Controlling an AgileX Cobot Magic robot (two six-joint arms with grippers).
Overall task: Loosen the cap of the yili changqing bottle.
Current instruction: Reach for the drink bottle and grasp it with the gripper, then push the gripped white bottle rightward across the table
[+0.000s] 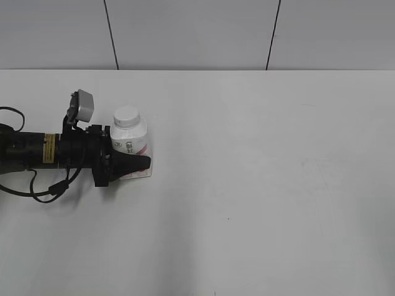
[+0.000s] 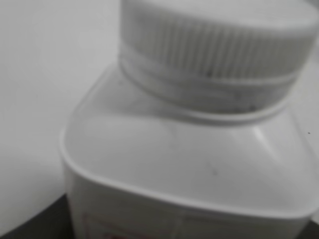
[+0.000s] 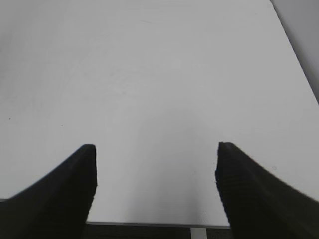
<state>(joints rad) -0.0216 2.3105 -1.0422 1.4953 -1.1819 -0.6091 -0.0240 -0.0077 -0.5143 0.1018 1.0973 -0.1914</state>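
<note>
The yili changqing bottle [image 1: 131,139] stands upright at the left of the table, white with a red-pink label low on its body. Its ribbed white cap [image 1: 126,115] sits on the neck. My left gripper [image 1: 139,161] reaches in from the left and is shut on the bottle's body, with one black finger across the front and the other hidden behind. In the left wrist view the bottle [image 2: 189,159] and cap [image 2: 219,40] fill the frame, blurred. My right gripper [image 3: 155,169] is open and empty over bare table, out of the exterior view.
The white table [image 1: 278,185] stretches to the right of the bottle. Black cables [image 1: 37,188] lie beside the left arm. The right wrist view shows the table's edge [image 3: 149,223] just under the open fingers.
</note>
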